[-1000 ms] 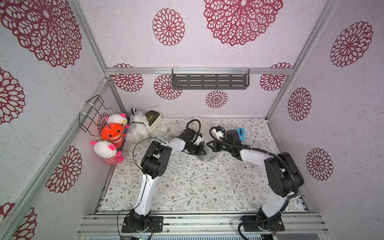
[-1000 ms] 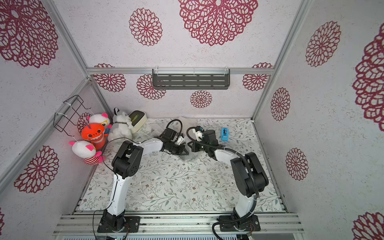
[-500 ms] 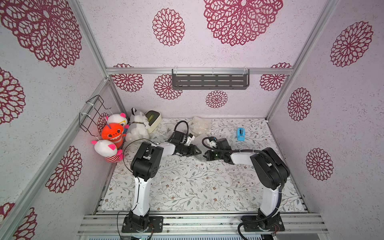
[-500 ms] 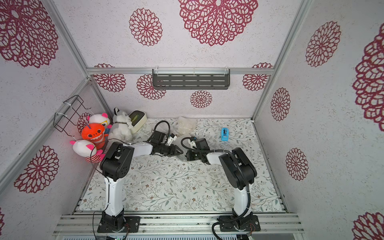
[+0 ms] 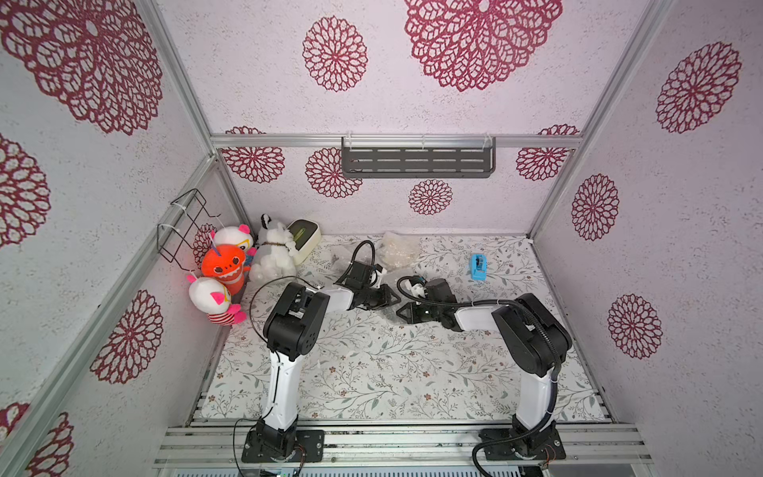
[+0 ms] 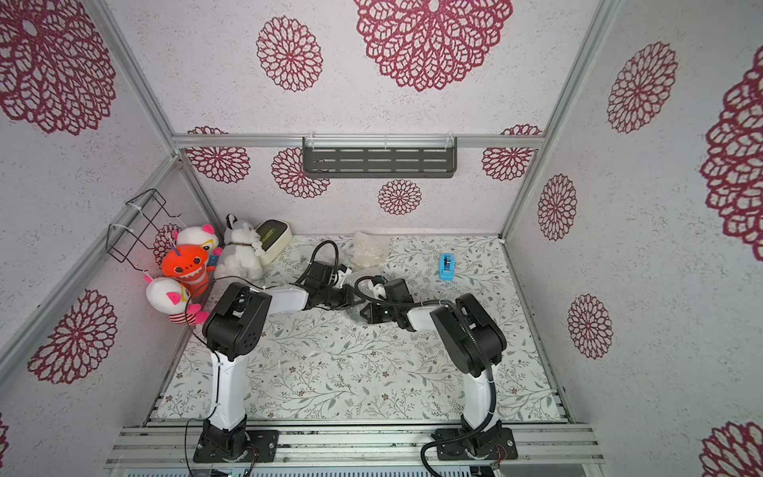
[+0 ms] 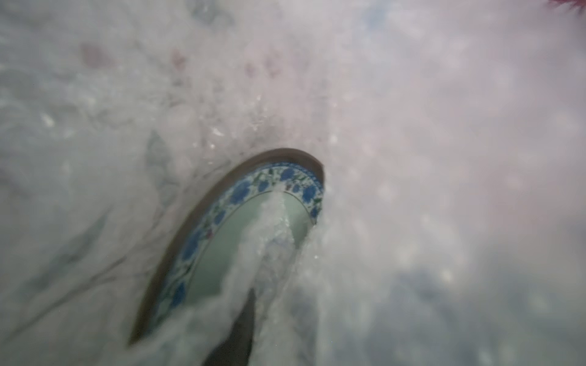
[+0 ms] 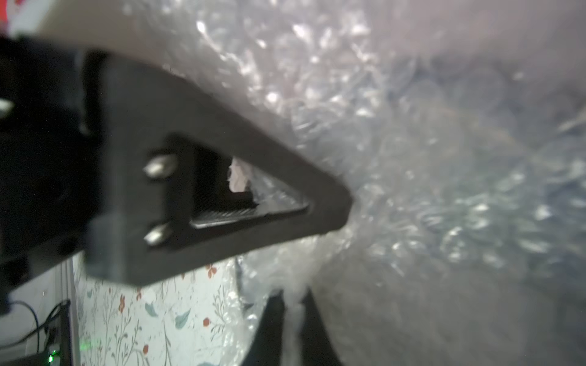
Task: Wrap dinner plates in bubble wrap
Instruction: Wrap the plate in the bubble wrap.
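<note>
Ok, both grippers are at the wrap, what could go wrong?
The plate shows a bare floral rim, with only a narrow fold of bubble wrap across it, so the cover may slip off. The right gripper pinches a thin twist, which might tear. The left gripper sits very near, so they could collide.

You look into a booth of pale textured walls point(image 5: 475, 214) printed with crimson flower medallions and framed by bare aluminium bars point(image 5: 289, 140). In both top views a dark grey slotted metal shelf point(image 5: 417, 163) hangs on the back wall, and a black wire basket point(image 5: 181, 225) is tied to the left-hand wall. The table point(image 5: 371, 371) wears a white cloth with leafy sprigs. The light is soft and even.
</note>
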Robot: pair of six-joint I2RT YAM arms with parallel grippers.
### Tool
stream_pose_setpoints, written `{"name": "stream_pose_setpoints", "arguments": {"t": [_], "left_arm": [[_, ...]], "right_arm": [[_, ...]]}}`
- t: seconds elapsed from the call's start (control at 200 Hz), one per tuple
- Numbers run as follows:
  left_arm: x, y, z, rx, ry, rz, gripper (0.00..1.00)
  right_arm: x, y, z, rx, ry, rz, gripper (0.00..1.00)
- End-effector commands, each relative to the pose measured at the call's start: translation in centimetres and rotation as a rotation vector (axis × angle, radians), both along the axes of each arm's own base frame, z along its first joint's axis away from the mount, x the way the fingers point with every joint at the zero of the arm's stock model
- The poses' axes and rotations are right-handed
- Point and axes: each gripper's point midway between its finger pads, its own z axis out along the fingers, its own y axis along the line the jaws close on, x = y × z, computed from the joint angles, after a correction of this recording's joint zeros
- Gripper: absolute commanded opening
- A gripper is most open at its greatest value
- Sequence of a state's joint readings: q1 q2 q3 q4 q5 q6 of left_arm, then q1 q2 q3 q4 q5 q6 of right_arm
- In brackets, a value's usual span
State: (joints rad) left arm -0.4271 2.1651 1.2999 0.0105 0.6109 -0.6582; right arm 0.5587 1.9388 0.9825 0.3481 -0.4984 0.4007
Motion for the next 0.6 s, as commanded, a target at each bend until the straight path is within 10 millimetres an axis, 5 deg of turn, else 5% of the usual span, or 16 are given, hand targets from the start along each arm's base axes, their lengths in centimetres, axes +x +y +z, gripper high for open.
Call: {"name": "stream_pose_setpoints", "arguments": {"t": [0.0,0.045,0.16,0.25,0.59], "left_arm": [[-1.4,1.8,-2.4,0.13,0.071,0.023,0.08],[-1.9,2.1,-2.9,0.151,0.078,0.004,0.04],[-2.9,2.2,-3.6,0.163,0.096,-0.041,0.0],[-3.1,2.1,-3.5,0.157,0.093,-0.058,0.0],[-3.6,2.3,-3.9,0.172,0.112,-0.1,0.04]], "right_arm": [[-0.4,-0.9,3.1,0.031,-0.039,0.055,0.41],[1.0,-2.8,3.8,0.002,-0.051,0.009,0.56],[5.1,-8.7,4.0,-0.053,-0.055,-0.163,0.63],[7.0,-10.2,3.0,-0.045,-0.042,-0.154,0.66],[10.3,-2.2,2.0,0.193,0.046,0.268,0.62]]}}
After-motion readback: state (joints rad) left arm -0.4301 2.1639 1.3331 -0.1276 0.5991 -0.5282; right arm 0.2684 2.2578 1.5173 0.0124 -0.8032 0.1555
